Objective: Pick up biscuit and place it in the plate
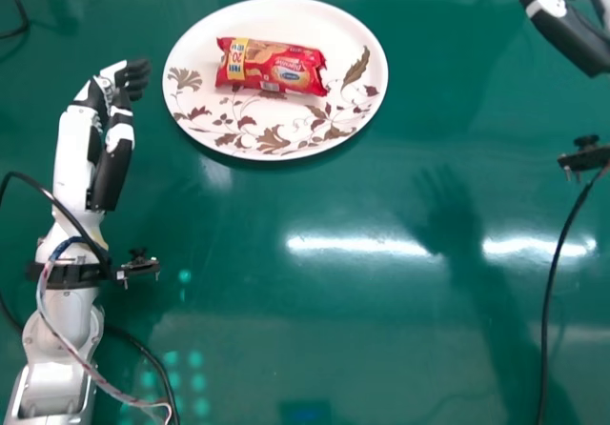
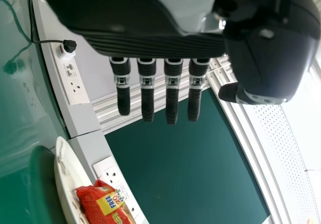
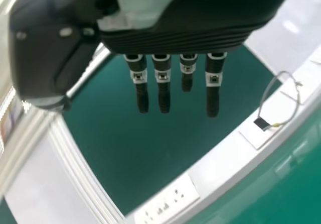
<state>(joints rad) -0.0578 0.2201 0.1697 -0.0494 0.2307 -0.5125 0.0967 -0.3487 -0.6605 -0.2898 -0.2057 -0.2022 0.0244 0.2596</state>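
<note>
The red biscuit packet [image 1: 276,66] lies on the white plate [image 1: 224,30] with brown leaf patterns, at the table's far side. In the left wrist view the packet [image 2: 103,204] rests on the plate [image 2: 64,169] too. To the left of the plate, apart from it, is my left hand [image 1: 119,134], open and empty; its fingers [image 2: 172,91] hang straight in the left wrist view. My right hand [image 1: 562,30] is at the far right corner, well away from the plate, and its straight fingers [image 3: 163,83] hold nothing in the right wrist view.
The green table [image 1: 381,282] carries bright light reflections and the right arm's shadow. Black cables run beside the left arm and down the right side. White socket strips [image 2: 72,81] line the table's edge in the left wrist view.
</note>
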